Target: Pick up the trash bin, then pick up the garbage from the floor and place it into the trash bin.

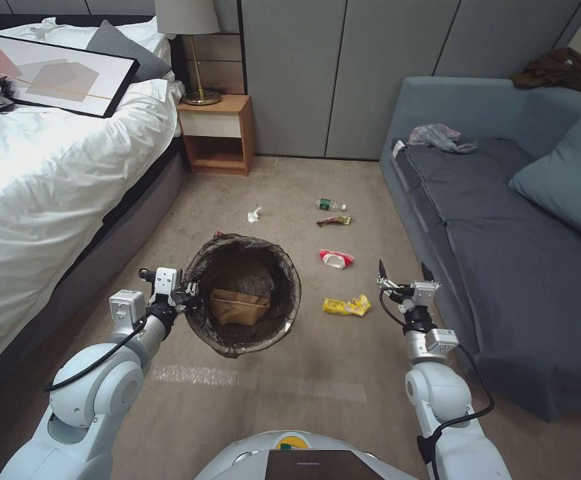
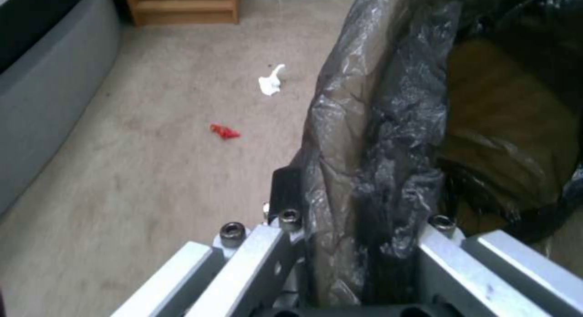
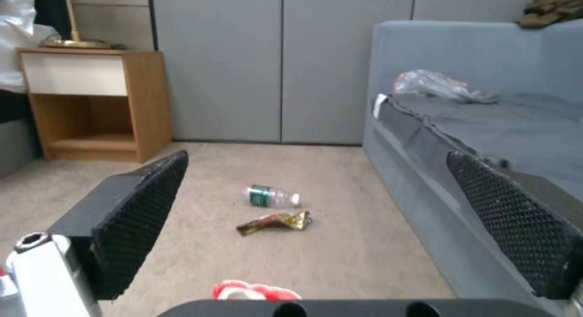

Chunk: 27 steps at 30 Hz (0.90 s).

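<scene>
The left gripper has its fingers closed on the rim of the trash bin, pinching plastic wall and dark liner together at the bin's nine o'clock edge. From where I stand the bin hangs out from that one pinch, its mouth facing up, a tan paper bag lying inside. That single-edge hold is the weak point: I judge the slick liner could slide between the fingers, or the bin could swing and tip if the arm moves sharply.

The right gripper hovers with fingers spread wide and empty, at three o'clock from the bin, close by the sofa. On the carpet, the yellow wrapper and red-and-white snack bag lie between bin and right gripper; the bottle, a brown-gold wrapper and the tissue lie toward twelve o'clock, a tiny red wrapper just beyond the bin. Flat wrappers on carpet may slip the fingers, and reaching low could bump the sofa.
</scene>
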{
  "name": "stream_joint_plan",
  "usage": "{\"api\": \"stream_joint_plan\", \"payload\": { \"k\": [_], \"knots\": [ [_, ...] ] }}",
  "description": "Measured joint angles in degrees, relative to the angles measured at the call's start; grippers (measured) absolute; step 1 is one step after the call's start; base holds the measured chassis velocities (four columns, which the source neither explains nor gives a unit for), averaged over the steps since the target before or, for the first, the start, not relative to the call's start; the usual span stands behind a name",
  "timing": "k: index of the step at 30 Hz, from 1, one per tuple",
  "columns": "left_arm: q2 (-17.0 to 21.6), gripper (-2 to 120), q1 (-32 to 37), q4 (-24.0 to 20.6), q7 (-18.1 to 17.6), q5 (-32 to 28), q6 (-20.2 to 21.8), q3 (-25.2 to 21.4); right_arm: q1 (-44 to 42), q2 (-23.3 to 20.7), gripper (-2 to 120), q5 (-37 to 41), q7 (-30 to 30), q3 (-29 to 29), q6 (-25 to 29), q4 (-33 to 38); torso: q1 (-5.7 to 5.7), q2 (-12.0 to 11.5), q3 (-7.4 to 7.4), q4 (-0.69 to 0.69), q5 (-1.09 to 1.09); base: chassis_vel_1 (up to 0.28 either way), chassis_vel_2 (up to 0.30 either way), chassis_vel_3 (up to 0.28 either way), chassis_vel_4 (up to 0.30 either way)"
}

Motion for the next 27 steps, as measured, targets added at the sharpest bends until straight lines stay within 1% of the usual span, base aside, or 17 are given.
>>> {"api": "stream_joint_plan", "payload": {
  "k": [1, 4, 5, 7, 9, 11, 18, 21, 23, 24, 25, 26, 27],
  "knots": [
    [0.0, 0, 0.0, 0.0, 0.0, 0.0, 0.0, 0.0, 0.0, 0.0, 100, -0.2, 0.0, 0.0, 0.1, 0.0, 0.00, 0.0, 0.00, -0.02, -0.02, -0.330, 0.296, 0.319, -0.313],
    [0.0, 0, 0.0, 0.1, 0.0, 0.0, 0.0, -0.1, 0.0, 0.1, 100, -0.8, 0.3, 0.0, 0.1, 0.1, 0.00, 0.0, 0.01, 0.01, 0.00, -0.315, 0.330, 0.320, -0.314],
    [0.0, 0, 0.0, 0.1, 0.0, 0.0, 0.0, -0.1, 0.1, 0.0, 100, -0.9, 0.7, 0.0, 0.1, 0.2, 0.01, 0.0, 0.01, 0.01, -0.03, -0.296, 0.332, 0.290, -0.296],
    [0.0, 0, 0.0, 0.2, 0.1, 0.0, 0.0, -0.1, 0.1, -0.1, 100, -0.8, 0.9, 0.0, 0.1, 0.2, 0.02, 0.0, 0.02, 0.00, -0.01, -0.275, 0.308, 0.290, -0.264],
    [0.0, 0, 0.0, 0.2, 0.1, 0.0, 0.0, -0.1, 0.2, -0.1, 100, -0.8, 0.9, 0.0, 0.1, 0.2, 0.02, 0.0, 0.02, -0.01, -0.01, -0.156, 0.237, 0.217, -0.232],
    [0.0, 0, 0.0, 0.2, 0.2, 0.1, 0.0, -0.2, 0.2, -0.2, 100, -0.8, 1.0, 0.1, 0.1, 0.2, 0.02, 0.0, 0.02, 0.02, -0.01, -0.053, 0.126, 0.092, -0.117],
    [-0.1, 0, 0.1, 0.4, 0.6, 0.4, 0.0, -0.4, 0.1, -0.1, 100, -0.9, 1.7, -0.1, -0.3, 0.3, 0.00, 0.0, -0.02, 0.00, -0.01, 0.053, -0.061, -0.052, 0.046],
    [-0.2, 0, 0.1, 0.7, 0.6, 0.5, 0.0, -0.4, 0.0, -0.5, 100, -1.7, 2.6, -0.2, -1.6, 1.0, 0.00, 0.0, -0.01, 0.00, -0.01, 0.000, 0.000, 0.000, 0.000],
    [-0.3, 0, 0.1, 0.9, 0.6, 0.5, 0.0, -0.4, 0.2, -1.4, 100, -2.2, 5.8, -1.0, -4.2, 1.9, 0.00, 0.0, -0.01, 0.00, -0.01, 0.000, 0.000, 0.000, 0.000],
    [-0.3, 0, 0.1, 0.9, 0.6, 0.5, 0.0, -0.4, 0.2, -1.4, 100, -2.2, 5.8, -1.0, -4.2, 1.9, 0.00, 0.0, -0.01, 0.00, -0.01, 0.000, 0.000, 0.000, 0.000],
    [-0.4, 0, 0.1, 0.9, 0.6, 0.5, 0.0, -0.4, 0.3, -1.7, 100, -2.3, 7.0, -1.3, -5.3, 2.2, 0.00, 0.0, -0.01, 0.00, -0.01, 0.000, 0.000, 0.000, 0.000],
    [-0.6, 0, 0.2, 1.0, 0.7, 0.5, 0.0, -0.4, 0.7, -2.7, 100, -2.2, 9.6, -2.1, -9.0, 3.0, 0.00, 0.0, -0.01, 0.00, -0.01, 0.000, 0.000, 0.000, 0.000],
    [-0.6, 0, 0.2, 1.0, 0.7, 0.5, 0.0, -0.4, 0.7, -2.7, 100, -2.2, 9.6, -2.1, -9.0, 3.0, 0.00, 0.0, -0.01, 0.00, -0.01, 0.000, 0.000, 0.000, 0.000]
  ]
}}
